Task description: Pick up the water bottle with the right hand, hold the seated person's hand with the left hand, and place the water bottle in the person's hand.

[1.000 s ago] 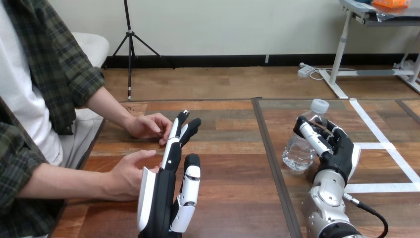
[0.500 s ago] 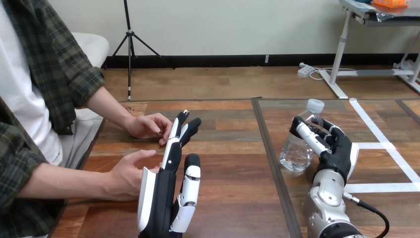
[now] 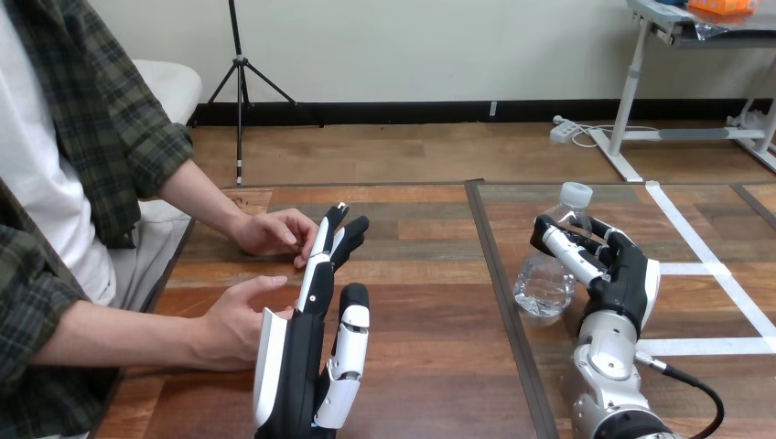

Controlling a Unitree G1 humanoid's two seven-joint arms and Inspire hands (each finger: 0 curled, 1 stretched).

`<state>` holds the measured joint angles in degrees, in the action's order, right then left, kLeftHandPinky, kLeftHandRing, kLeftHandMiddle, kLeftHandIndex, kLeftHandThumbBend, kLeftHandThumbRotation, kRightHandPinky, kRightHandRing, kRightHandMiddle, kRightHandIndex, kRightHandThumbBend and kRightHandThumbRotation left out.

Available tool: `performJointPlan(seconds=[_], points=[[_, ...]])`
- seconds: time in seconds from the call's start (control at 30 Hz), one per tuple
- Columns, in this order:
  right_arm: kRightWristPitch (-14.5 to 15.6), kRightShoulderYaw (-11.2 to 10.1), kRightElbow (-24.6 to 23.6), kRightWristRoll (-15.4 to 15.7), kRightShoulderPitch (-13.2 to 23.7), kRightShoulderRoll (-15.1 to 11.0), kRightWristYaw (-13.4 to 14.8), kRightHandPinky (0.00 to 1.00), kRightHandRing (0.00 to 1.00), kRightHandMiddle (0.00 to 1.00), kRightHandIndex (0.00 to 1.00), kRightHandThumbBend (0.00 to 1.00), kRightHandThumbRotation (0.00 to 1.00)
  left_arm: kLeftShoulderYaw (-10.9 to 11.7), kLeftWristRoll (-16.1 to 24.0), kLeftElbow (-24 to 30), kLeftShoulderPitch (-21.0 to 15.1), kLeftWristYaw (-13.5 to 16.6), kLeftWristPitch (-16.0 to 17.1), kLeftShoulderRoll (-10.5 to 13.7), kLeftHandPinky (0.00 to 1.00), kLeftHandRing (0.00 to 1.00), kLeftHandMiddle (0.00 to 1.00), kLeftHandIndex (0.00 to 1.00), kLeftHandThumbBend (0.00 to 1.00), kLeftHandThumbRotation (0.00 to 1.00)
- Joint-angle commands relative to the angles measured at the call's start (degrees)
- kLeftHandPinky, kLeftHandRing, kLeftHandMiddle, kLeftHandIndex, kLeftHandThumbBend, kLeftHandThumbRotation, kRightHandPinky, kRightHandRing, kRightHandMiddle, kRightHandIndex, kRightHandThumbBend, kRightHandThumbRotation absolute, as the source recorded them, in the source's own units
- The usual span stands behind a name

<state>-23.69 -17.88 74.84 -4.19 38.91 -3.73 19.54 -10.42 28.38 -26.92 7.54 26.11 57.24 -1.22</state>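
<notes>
Right hand's fingers (image 3: pixel 569 251) curl round one clear plastic water bottle (image 3: pixel 545 285) with a white cap. The right hand (image 3: pixel 615 270) grips it from the side, over the right half of the wooden table (image 3: pixel 430 366). Bottle leans slightly.

Left hand (image 3: pixel 307 357): fingers straight, pointing up, just beside the person's nearer hand (image 3: pixel 229 320); contact not discernible. The person's farther hand (image 3: pixel 274 231) is close to the left hand's fingers. Person's hands: two.

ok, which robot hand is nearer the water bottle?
Right. The right robot hand is curled round the water bottle; the left robot hand stands far off at the view's left, beside the person's nearer hand.
</notes>
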Motion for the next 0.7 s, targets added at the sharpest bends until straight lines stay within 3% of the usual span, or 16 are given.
performJointPlan(seconds=[0.0,0.2,0.4,0.5,0.6,0.67], points=[[-2.19,1.27,-0.79,1.56,3.19,-2.15,-0.64,0.67,0.61,0.59,0.62,0.64,0.0,0.02,-0.58,1.51,-2.23,-0.16,0.3,-0.29,0.89,0.89,0.89,0.96,0.08,1.0],[-4.55,1.86,-1.03,2.63,2.63,-2.43,-1.21,0.65,0.59,0.57,0.61,0.64,0.0,0.22,-0.18,1.43,-2.44,0.04,0.19,-0.32,0.89,0.88,0.89,0.95,0.07,1.0],[-4.56,1.75,-1.07,3.28,2.61,-2.7,-1.77,0.63,0.58,0.57,0.6,0.65,0.0,0.28,-0.07,1.57,-2.35,0.16,-0.03,-0.46,0.89,0.87,0.88,0.94,0.07,1.0],[-5.37,3.13,-1.16,5.29,2.28,-3.17,-0.65,0.63,0.58,0.57,0.6,0.65,0.0,0.19,-0.39,1.39,-2.48,-0.09,0.24,-0.36,0.88,0.87,0.88,0.94,0.07,1.0],[-6.24,1.79,-1.34,3.79,2.26,-2.88,-2.59,0.65,0.58,0.56,0.59,0.64,0.0,0.2,-0.42,1.46,-2.49,-0.1,0.23,-0.38,0.88,0.87,0.88,0.94,0.06,1.0],[-6.19,1.99,-1.4,3.97,2.24,-3.01,-2.53,0.66,0.57,0.56,0.59,0.65,0.0,0.34,0.0,1.63,-2.45,0.24,-0.13,-0.49,0.88,0.87,0.88,0.94,0.06,1.0]])
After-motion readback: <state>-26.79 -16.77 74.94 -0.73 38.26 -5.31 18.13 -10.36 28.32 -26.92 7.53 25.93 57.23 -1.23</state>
